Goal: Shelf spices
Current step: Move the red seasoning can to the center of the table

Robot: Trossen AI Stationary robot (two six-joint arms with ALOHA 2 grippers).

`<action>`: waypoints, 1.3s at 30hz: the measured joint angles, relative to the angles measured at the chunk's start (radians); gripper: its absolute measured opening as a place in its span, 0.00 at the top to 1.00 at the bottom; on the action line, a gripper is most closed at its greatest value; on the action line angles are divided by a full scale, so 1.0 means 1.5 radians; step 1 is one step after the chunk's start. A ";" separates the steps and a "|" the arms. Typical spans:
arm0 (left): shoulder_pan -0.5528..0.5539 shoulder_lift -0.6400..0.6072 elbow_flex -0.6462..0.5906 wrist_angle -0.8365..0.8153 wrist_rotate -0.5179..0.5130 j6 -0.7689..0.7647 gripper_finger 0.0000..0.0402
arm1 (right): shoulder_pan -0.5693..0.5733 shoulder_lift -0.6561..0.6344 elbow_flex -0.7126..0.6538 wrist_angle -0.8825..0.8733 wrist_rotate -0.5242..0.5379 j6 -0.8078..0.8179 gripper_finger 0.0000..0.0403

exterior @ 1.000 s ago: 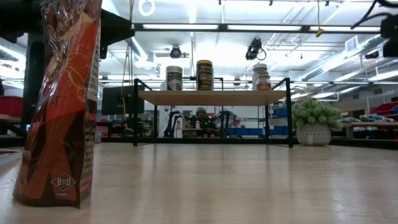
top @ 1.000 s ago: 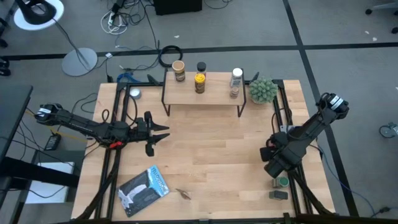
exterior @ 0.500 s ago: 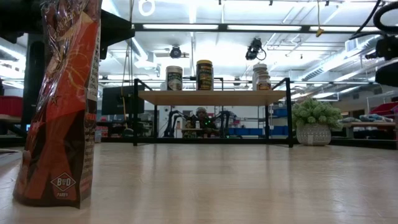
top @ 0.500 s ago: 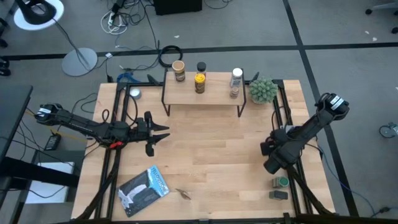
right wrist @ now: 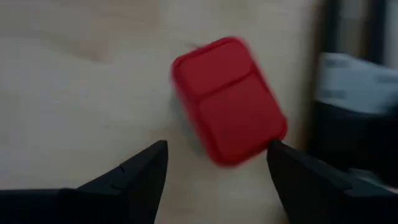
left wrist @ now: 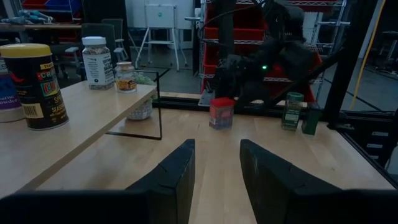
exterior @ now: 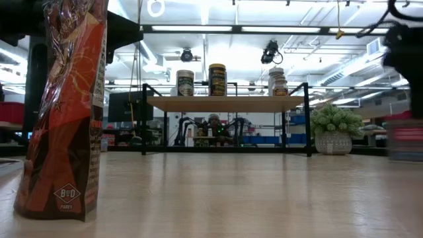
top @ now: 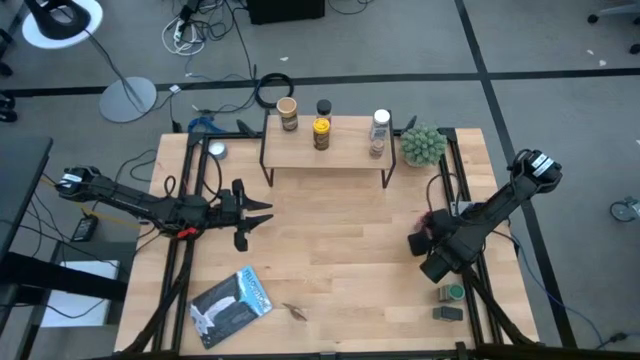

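A red tin (right wrist: 227, 99) stands upright on its base on the table, right of centre; it also shows in the left wrist view (left wrist: 221, 113) and the low view (exterior: 404, 140). My right gripper (right wrist: 214, 165) is open and points down, with its fingers apart just above the tin (top: 424, 221). My left gripper (top: 262, 213) is open and empty at the table's left. The shelf (top: 325, 150) stands at the far edge and carries a tan-lidded jar (top: 288, 113), a black-lidded jar (top: 323, 108), a yellow jar (top: 321, 132) and a white-capped bottle (top: 380, 122).
A green-lidded jar (top: 453, 292) and a dark tin (top: 448, 313) stand at the near right edge. A potted plant (top: 423, 145) stands right of the shelf. A blue-white packet (top: 232, 305) lies near left. An orange-red bag (exterior: 63, 112) stands close to the low camera.
My right gripper has moved toward the table's left edge and a little toward the far edge. The red tin now shows at the low view's right edge, where it did not show before.
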 joint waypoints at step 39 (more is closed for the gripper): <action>0.000 0.000 0.000 -0.003 0.000 0.004 0.67 | -0.081 0.006 0.103 -0.086 0.118 -0.068 0.92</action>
